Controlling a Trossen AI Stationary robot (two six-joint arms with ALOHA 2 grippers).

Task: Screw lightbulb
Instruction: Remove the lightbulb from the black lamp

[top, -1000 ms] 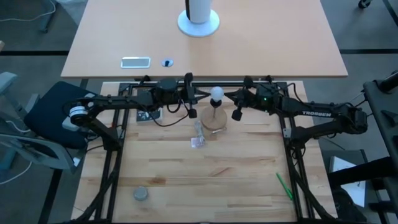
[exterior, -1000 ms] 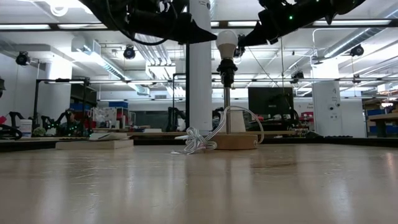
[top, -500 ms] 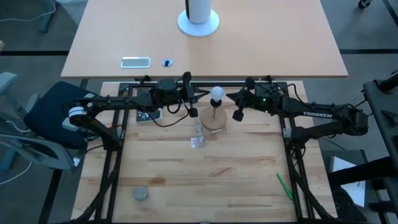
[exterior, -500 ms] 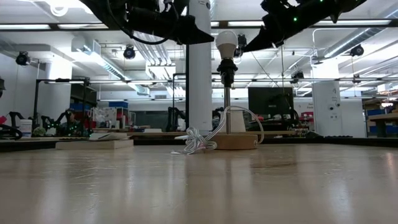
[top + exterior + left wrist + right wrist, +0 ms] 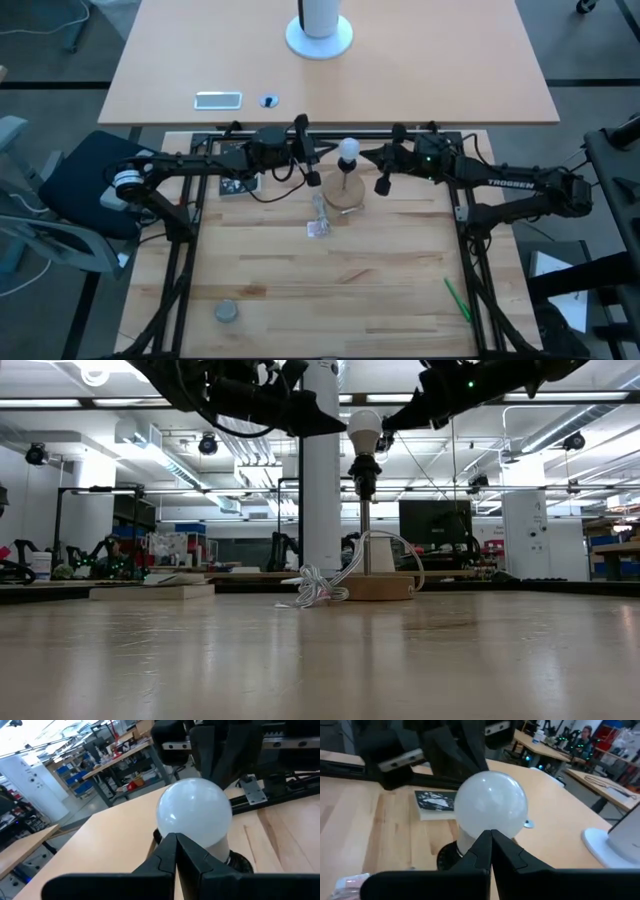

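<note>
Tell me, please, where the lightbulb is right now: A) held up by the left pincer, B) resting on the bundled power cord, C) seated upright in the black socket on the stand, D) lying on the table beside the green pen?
C: the lightbulb sits upright in the black socket, with both pincers shut beside it.

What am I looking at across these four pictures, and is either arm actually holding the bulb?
Two dark robot arms work at a wooden table. One picture looks straight down from above, one looks level across the tabletop, and the other two come from cameras on each arm's wrist.

The lightbulb sits in a black socket on a thin stem rising from a round wooden base. The left end effector and right end effector flank it, both shut. In each wrist view the closed fingertips point at the bulb from close by, gripping nothing.

Also on the table: a bundled power cord, a small grey disc and a green stick.
</note>
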